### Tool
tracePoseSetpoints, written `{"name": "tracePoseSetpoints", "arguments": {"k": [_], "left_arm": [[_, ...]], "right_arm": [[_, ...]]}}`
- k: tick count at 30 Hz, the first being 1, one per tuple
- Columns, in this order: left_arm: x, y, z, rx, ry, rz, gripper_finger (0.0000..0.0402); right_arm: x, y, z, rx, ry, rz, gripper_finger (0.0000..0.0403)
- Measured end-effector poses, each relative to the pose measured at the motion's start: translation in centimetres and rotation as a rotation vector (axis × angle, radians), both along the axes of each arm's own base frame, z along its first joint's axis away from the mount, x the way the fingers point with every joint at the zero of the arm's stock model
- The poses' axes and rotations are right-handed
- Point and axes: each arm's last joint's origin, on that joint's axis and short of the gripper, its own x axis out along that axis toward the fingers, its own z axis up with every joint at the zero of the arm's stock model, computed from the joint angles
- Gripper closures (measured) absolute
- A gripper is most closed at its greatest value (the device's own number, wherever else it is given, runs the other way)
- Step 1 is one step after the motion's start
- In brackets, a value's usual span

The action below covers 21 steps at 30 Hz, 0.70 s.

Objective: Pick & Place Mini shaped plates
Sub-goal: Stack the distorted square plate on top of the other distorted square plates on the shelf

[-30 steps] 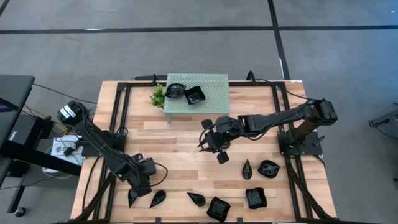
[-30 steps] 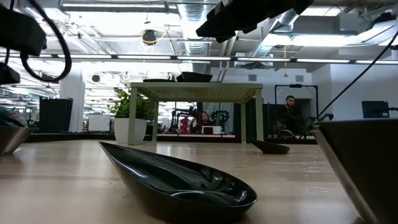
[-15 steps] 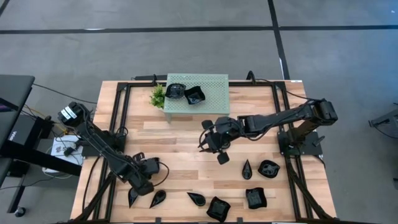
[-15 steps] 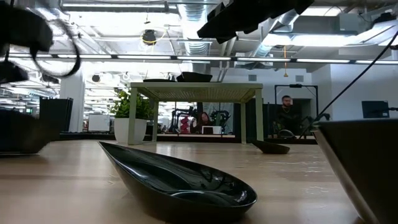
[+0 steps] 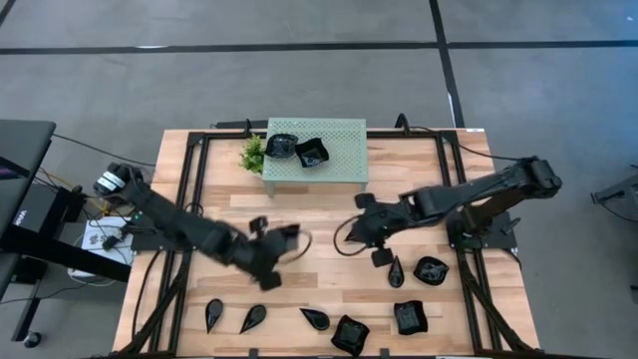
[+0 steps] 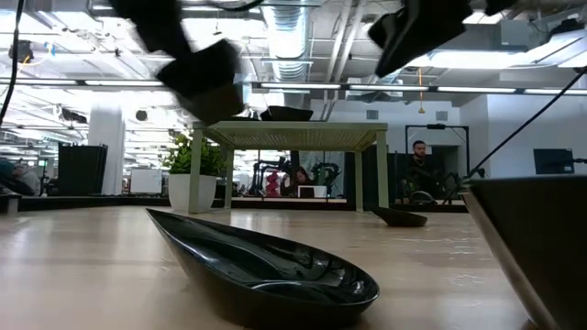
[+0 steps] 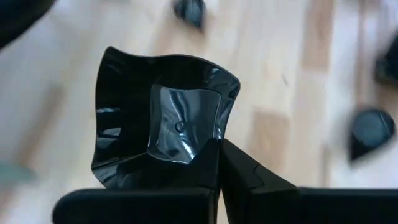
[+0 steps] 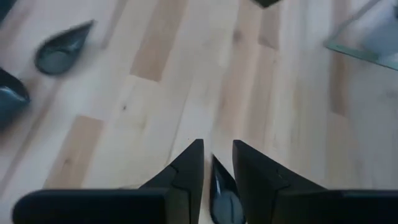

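Note:
My left gripper (image 5: 265, 271) hangs over the table's middle left, shut on a glossy black square wavy-edged mini plate (image 7: 155, 118). My right gripper (image 5: 382, 256) hangs right of the middle, part open and empty, above a small dark plate (image 8: 219, 186) that barely shows between its fingers. Several more black mini plates lie along the near edge, among them two teardrops (image 5: 213, 314) (image 5: 253, 317) and a square one (image 5: 350, 334). Two plates (image 5: 282, 147) (image 5: 312, 153) rest on the mint-green stand (image 5: 339, 165). My left gripper pinches the wavy plate by its rim (image 7: 211, 142) at one side, one finger on the glossy inner face and the other behind it. The plate stands tilted up from the fingers, its hollow toward the wrist camera, lifted clear of the table. My right gripper has the small plate in sight between its two parted fingers. Only the plate's narrow end (image 8: 215, 163) and a bit of its hollow show; the fingers hide the rest. It lies on the table.
A small green plant (image 5: 254, 155) stands at the stand's left. Black frame rails run along both table sides. A teardrop (image 5: 396, 271) and a roundish plate (image 5: 431, 270) lie close under the right gripper. Bare wood stretches between the stand and the near row.
My left gripper has shut on the wavy plate near the table's near left corner, then swung up and toward the table's middle, carrying the plate clear of the wood. My right gripper has moved toward the right edge.

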Motion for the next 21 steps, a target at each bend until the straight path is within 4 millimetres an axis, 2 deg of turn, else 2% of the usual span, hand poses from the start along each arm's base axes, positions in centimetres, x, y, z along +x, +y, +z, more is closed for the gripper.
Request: {"name": "tracePoseSetpoints", "arguments": {"k": [5,11,17,21], "left_arm": [[2.8,4.2,3.3,0.121,-0.057,-0.016,0.0396],[5.1,9.6,6.2,0.3,-0.157,0.024,0.039],[5.2,16.0,6.4,0.332,-0.149,0.208,0.0394],[5.0,18.5,6.1,0.305,-0.157,0.255,0.0392]], "right_arm": [[-1.2,1.5,0.0,-0.033,-0.004,0.009,0.0324],[-1.5,2.4,-2.7,-0.031,-0.031,0.051,0.0324],[-1.5,1.6,-3.2,0.035,-0.015,-0.061,0.0324],[-1.4,1.6,-3.2,0.048,-0.017,-0.067,0.0324]]}}
